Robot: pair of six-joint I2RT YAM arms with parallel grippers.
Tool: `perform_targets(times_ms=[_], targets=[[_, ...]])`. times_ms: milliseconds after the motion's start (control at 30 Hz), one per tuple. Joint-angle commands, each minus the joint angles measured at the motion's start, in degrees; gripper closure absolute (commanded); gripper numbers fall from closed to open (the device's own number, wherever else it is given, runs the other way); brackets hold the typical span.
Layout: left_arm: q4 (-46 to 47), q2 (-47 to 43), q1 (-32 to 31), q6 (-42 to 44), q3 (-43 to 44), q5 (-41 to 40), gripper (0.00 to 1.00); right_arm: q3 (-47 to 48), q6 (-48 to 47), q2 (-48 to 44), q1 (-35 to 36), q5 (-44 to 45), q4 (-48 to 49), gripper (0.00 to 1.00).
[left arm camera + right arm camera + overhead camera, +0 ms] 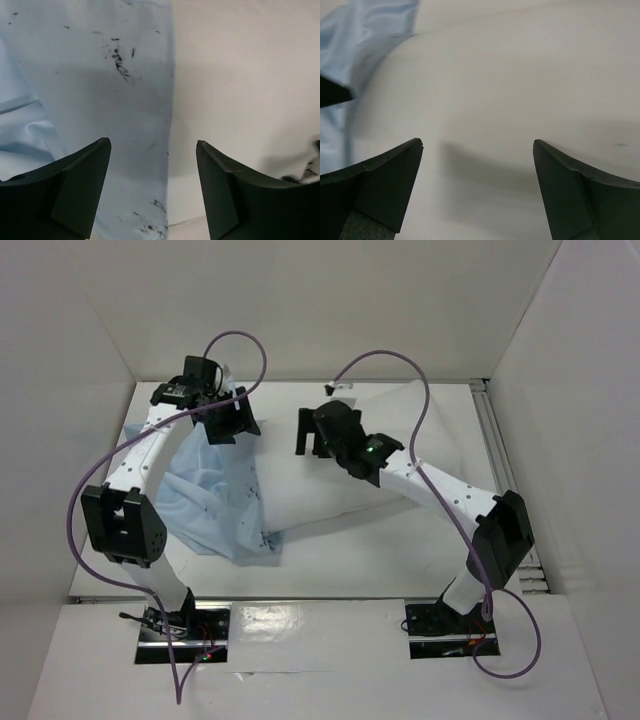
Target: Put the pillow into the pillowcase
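Hovering with left gripper spread apart, gripping nothing, over the pillowcase edge meeting the pillow. Hovering with right gripper spread wide too, over bare pillow. Lying on the table, both, pillowcase bunched at pillow's left end, pillow mostly uncovered.

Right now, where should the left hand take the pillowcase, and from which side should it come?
Take the pillowcase at its straight edge, where the blue cloth ends on the white pillow. Come from above: the edge lies flat there, and the open left hand straddles it. Pinching only the thin cloth is probably best.
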Motion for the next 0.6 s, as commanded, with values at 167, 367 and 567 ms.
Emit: perform_targets(times_ms=[167, 367, 567], targets=[[-0.1, 3.1, -2.4, 1.3, 0.8, -5.4, 0.3, -4.4, -2.5, -7.1, -17.2, 5.8, -12.5, 0.0], [-0.1, 8.4, -2.9, 1.9, 5.7, -2.3, 0.72, -9.6, -3.1, -5.0, -25.2, -2.6, -7.7, 0.0], [-0.8, 11.4, -4.1, 1.9, 13.5, -0.1, 1.0, -13.9, -3.9, -3.1, -24.7, -10.1, -3.1, 0.89]])
